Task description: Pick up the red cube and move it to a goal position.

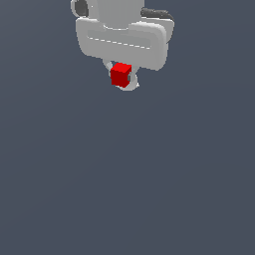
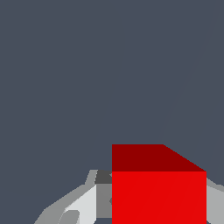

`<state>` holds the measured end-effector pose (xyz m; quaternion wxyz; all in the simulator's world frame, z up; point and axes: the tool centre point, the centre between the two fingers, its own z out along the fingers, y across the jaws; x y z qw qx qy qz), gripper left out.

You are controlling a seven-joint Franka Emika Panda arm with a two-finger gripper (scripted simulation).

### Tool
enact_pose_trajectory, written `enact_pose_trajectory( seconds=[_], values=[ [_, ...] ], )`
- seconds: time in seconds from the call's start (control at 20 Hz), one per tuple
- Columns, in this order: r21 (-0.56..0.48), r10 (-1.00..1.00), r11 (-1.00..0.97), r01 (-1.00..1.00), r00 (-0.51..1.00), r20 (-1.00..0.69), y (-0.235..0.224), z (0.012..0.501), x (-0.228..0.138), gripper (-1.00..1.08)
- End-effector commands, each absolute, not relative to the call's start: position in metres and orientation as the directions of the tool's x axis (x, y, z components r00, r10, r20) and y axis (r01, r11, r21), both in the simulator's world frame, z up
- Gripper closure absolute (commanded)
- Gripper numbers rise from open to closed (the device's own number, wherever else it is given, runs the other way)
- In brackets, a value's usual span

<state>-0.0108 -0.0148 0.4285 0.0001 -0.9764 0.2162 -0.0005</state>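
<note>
The red cube [image 1: 121, 74] is small, plain and bright red. It sits between the two pale fingers of my white gripper [image 1: 122, 77], near the top of the exterior view. The gripper is shut on it, with a finger on each side. In the wrist view the red cube [image 2: 158, 188] fills the lower right, with a grey-white finger [image 2: 85, 203] against one side and a sliver of the other finger [image 2: 215, 203] at the far edge. No goal marker shows in either view.
A plain dark grey-blue surface [image 1: 127, 174] fills both views. The white gripper body [image 1: 122, 42] hangs over the cube.
</note>
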Motion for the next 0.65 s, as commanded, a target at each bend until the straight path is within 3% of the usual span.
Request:
enact_pose_trajectory(
  seconds=[0.0, 0.6],
  values=[
    [0.000, -0.422, -0.907, -0.422, 0.907, 0.000, -0.017, 0.444, -0.011, 1.08],
    [0.000, -0.421, -0.907, -0.421, 0.907, 0.000, -0.022, 0.469, -0.008, 1.08]
  ],
)
